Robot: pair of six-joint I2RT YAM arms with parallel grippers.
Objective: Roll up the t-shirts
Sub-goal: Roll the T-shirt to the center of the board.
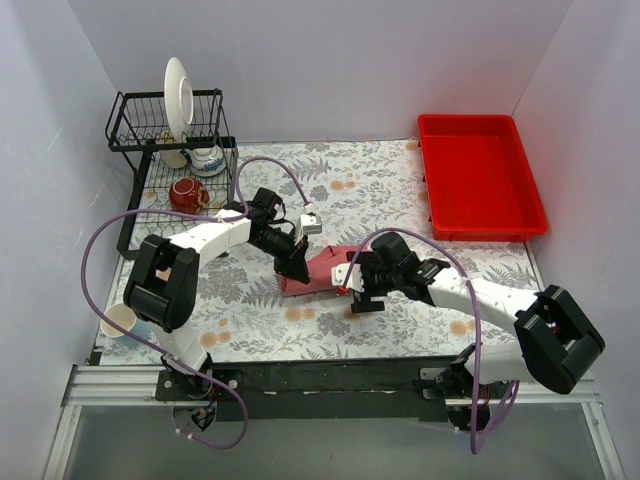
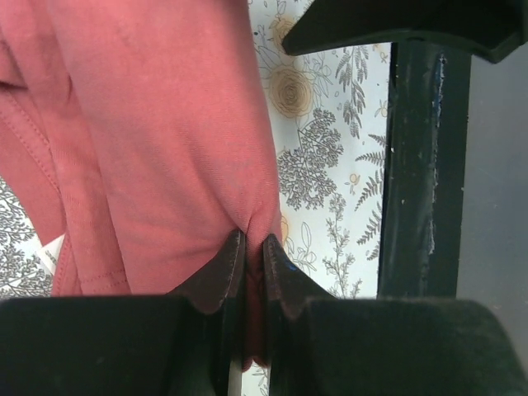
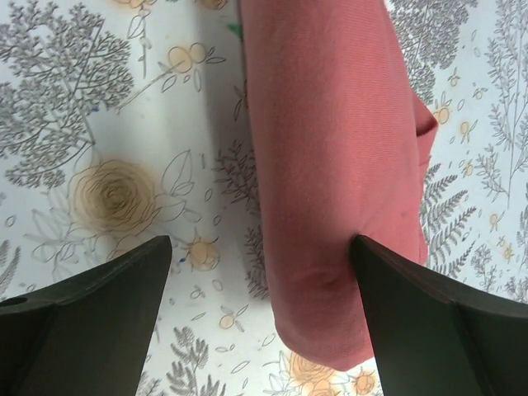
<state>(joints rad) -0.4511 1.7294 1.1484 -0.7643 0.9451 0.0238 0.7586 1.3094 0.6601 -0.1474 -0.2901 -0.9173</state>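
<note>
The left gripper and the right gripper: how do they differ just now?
The left gripper is shut, pinching a fold of the t-shirt; the right gripper is wide open and grips nothing. The left gripper is at the shirt's left end, the right gripper hangs over its right end. Both are black and point at the same shirt.

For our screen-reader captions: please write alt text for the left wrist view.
The left end effector is shut on a pinched fold of the salmon-pink t-shirt, which fills the left of the frame. Floral table cover shows to its right.
</note>
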